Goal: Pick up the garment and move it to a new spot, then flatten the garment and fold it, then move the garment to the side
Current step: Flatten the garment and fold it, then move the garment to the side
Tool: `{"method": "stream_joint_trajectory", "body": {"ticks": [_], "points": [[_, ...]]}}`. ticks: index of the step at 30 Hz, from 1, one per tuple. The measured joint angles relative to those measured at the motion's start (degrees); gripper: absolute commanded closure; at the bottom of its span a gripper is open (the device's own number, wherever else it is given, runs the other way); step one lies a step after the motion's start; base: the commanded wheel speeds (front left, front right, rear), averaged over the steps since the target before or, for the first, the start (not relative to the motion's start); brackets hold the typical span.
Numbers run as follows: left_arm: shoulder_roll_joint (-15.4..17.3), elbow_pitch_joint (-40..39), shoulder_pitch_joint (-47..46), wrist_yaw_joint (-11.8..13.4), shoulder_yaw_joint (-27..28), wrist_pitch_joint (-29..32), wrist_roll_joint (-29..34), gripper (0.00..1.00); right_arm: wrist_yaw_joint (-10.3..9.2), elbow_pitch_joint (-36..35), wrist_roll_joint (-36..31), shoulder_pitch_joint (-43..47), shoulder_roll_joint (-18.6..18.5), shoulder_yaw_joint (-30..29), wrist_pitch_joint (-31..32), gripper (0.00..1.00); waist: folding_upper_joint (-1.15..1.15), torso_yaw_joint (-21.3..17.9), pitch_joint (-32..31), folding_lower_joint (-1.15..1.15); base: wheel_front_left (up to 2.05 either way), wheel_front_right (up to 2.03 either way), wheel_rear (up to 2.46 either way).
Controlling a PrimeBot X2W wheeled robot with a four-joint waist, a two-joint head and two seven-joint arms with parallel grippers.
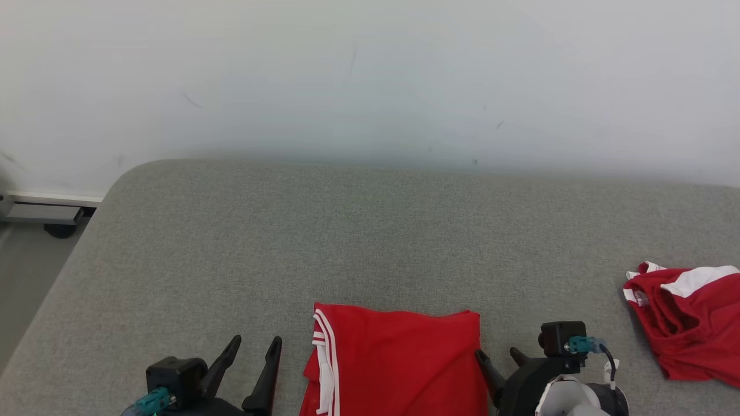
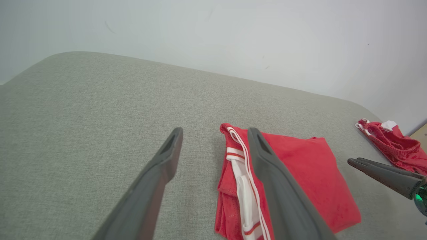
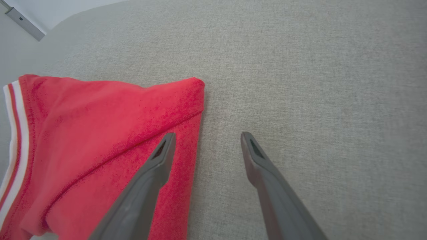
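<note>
At the bottom left of the head view, the left gripper [image 1: 255, 346] has its two dark fingers spread wide and holds nothing. The right gripper [image 1: 497, 353], at the bottom right, is also spread wide and empty. Between them lies the folded red garment [image 1: 399, 358], flat on a grey cushion [image 1: 347, 231], a white-striped edge along its left side. Its far edge runs straight across; its near end is cut off by the frame, so its long axis is unclear. A second garment [image 1: 688, 323], red and white and crumpled, lies well apart at the right. A pale wall [image 1: 370, 75] stands behind.

Left wrist view: both fingers are far apart above the cushion. One tip overlaps the striped edge of the garment; it is above the cloth, not touching it. The stripe runs from near to far, and the red panel spreads to the right.

Right wrist view: the fingers are wide apart, one tip over the garment's plain right edge, the other over bare cushion. Contact cannot be told.
</note>
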Motion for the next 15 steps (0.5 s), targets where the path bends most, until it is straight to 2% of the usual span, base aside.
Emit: {"method": "stream_joint_trajectory", "body": {"ticks": [3, 15], "points": [[0.0, -0.1, -0.2, -0.1, -0.4, 0.2, 0.0, 0.00, 0.00, -0.7, -0.5, 0.2, 1.7, -0.7, 0.3, 0.00, 0.00, 0.2, 0.2, 0.00, 0.00, 0.00, 0.00], [0.0, -0.1, -0.5, -0.1, -0.9, 1.0, 0.1, 0.00, 0.00, 0.2, -4.9, 1.2, 3.5, -4.6, 6.1, 0.00, 0.00, 2.2, 1.0, 0.00, 0.00, 0.00, 0.00]]}}
